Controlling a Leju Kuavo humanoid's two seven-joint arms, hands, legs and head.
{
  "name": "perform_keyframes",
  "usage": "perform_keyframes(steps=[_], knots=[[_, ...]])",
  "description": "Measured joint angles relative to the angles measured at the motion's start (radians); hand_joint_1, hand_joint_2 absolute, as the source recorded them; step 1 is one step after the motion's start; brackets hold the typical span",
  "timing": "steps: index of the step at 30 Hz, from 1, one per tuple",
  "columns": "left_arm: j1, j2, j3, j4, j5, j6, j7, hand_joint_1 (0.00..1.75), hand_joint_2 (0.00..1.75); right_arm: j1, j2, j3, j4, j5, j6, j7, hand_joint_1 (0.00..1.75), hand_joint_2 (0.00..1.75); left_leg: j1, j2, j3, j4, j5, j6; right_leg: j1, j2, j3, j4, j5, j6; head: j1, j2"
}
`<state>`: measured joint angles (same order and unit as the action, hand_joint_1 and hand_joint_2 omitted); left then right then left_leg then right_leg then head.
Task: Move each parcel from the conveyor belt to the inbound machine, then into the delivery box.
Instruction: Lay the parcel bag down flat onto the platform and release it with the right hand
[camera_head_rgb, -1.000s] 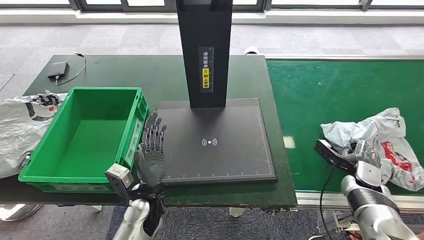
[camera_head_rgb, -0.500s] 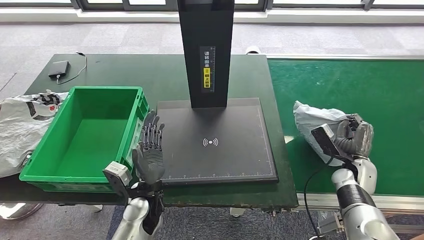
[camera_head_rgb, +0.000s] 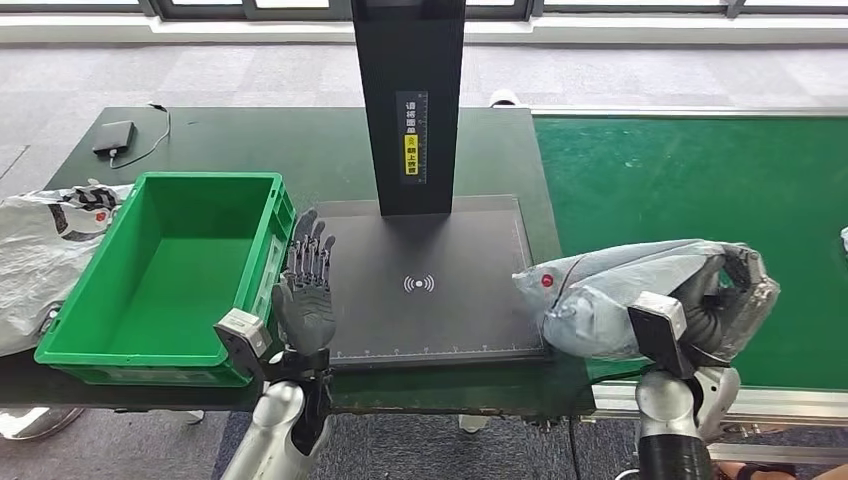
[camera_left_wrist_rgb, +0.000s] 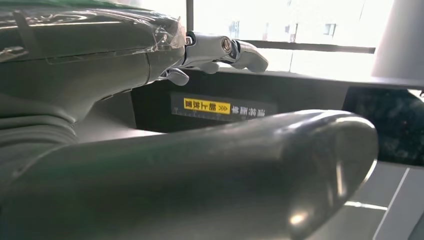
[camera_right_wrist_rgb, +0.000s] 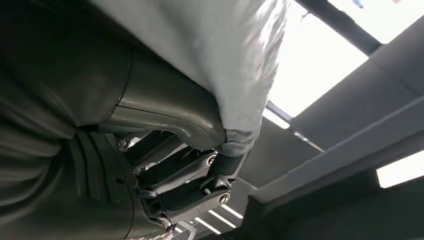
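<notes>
The parcel (camera_head_rgb: 620, 295) is pale grey plastic with a small red dot. The crate (camera_head_rgb: 160, 275) is bright green, the belt (camera_head_rgb: 700, 180) a deeper green, the counter (camera_head_rgb: 300, 145) dark green. The scanner pad (camera_head_rgb: 440, 285) is black with a white wave symbol; its post (camera_head_rgb: 410, 100) carries a yellow label. Left of the crate, a white bag (camera_head_rgb: 35, 250) shows black, perhaps red, print.

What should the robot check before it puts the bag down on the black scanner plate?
1. Right hand grips the grey parcel: ok.
2. Scanner plate bare around its symbol: ok.
3. Parcel fully over the plate: not ok, only its tip reaches the plate's edge.
4. Left hand out of the way: cannot tell, it hovers open at the plate's near corner.
5. Green delivery box ready to receive: ok.
6. Label facing up: cannot tell.
</notes>
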<state>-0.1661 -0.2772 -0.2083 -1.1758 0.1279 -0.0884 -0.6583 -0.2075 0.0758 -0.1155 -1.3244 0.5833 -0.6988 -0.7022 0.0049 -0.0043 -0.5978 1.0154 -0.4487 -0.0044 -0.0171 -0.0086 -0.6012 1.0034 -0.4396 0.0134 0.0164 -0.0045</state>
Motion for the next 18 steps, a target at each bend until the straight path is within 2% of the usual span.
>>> perform_keyframes(steps=[4, 10, 12, 14, 18], knots=[[-0.017, -0.005, 0.0, 0.016, -0.013, -0.016, 0.003, 0.0, 0.0, -0.065, 0.072, 0.138, -0.041, 0.103, 0.001, 0.0, 1.75, 1.75, 0.0, 0.004, 0.001, 0.0, 0.002, -0.003, 0.0, 0.005, -0.003, 0.001, 0.001, -0.002, 0.0, 0.0], [-0.029, -0.008, 0.0, 0.041, -0.019, -0.028, 0.004, 0.0, 0.0, -0.148, 0.138, 0.213, -0.024, 0.17, 0.002, 0.002, 1.75, 1.75, 0.001, 0.003, 0.001, 0.0, 0.003, -0.004, 0.002, 0.004, -0.003, 0.001, 0.002, -0.003, 0.0, 0.0], [-0.035, -0.01, -0.001, 0.053, -0.025, -0.043, 0.004, 0.0, 0.0, -0.194, 0.162, 0.217, 0.02, 0.271, 0.002, 0.011, 1.75, 1.75, 0.001, 0.005, 0.001, 0.0, 0.003, -0.004, 0.002, 0.006, -0.004, 0.002, 0.004, -0.004, 0.0, 0.0], [-0.048, -0.013, -0.004, 0.077, -0.03, -0.065, 0.001, 0.0, 0.0, -0.257, 0.188, 0.21, 0.092, 0.433, 0.003, 0.044, 1.75, 1.75, 0.001, 0.007, 0.001, 0.0, 0.004, -0.004, 0.002, 0.007, -0.005, 0.001, 0.004, -0.004, 0.0, 0.0], [-0.076, -0.02, -0.02, 0.149, -0.027, -0.105, -0.026, 0.0, 0.0, -0.37, 0.212, 0.168, 0.252, 0.695, 0.004, 0.165, 1.75, 1.75, 0.001, 0.005, 0.0, 0.0, 0.006, -0.004, 0.002, 0.005, -0.005, 0.001, 0.005, -0.004, 0.0, 0.0]])
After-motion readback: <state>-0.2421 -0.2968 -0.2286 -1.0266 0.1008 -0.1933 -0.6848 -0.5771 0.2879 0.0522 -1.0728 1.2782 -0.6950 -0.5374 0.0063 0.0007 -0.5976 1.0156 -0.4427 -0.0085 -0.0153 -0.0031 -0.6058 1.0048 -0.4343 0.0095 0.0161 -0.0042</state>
